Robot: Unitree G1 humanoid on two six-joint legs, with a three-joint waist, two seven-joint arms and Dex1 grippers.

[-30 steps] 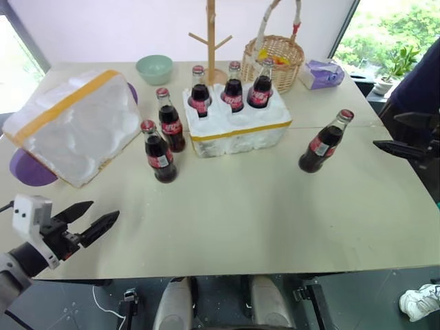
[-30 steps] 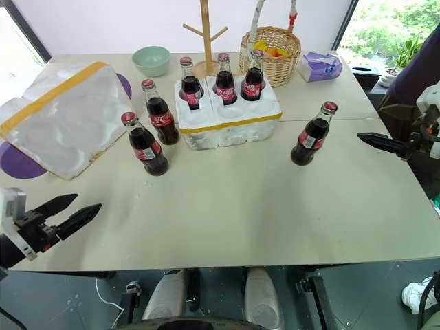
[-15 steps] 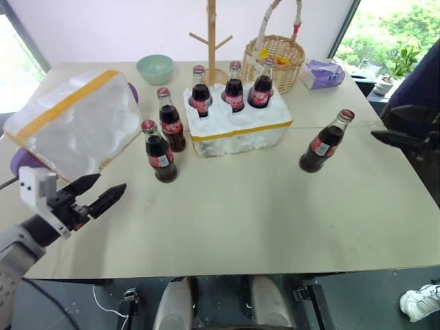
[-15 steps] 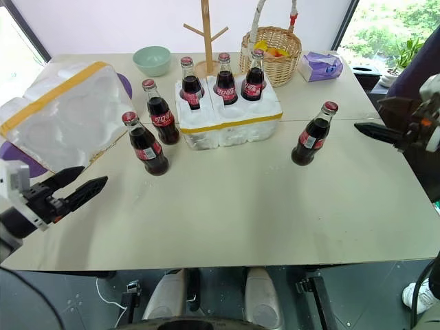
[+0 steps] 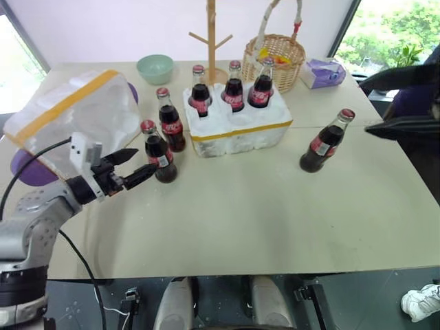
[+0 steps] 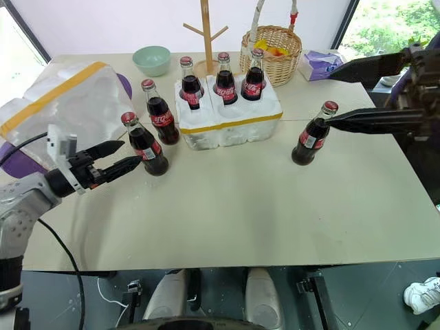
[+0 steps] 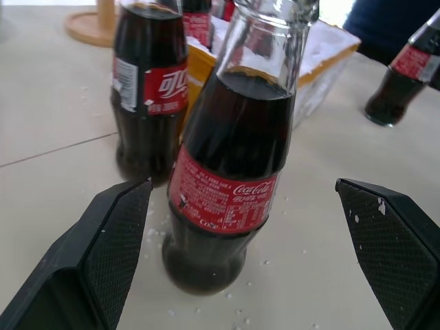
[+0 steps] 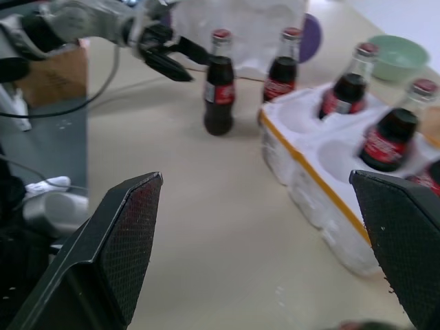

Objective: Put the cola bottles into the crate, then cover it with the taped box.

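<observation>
I have the left gripper [image 5: 142, 166] with its two black fingers spread apart, level above the beige table [image 5: 261, 213] near its left edge, tips just short of the nearest small glass cola bottle with red label and cap [image 5: 157, 152]; in the left wrist view that bottle [image 7: 230, 165] stands between the fingers but untouched. A second loose bottle [image 5: 170, 122] stands just behind it, beside the low white styrofoam crate with the thin yellow tape band [image 5: 237, 127], which sits toward the middle of the table's far half. Three bottles stand upright in the crate's far row of holes [image 5: 233, 88]; the near holes are empty. A sixth bottle [image 5: 324, 143] stands alone toward the right edge. My right gripper [image 6: 357, 93] hangs over that right edge, fingers wide apart and holding nothing, one fingertip close to that bottle's cap. The large white styrofoam box with wide yellow-orange tape [image 5: 75, 124] lies tilted at the far left corner.
</observation>
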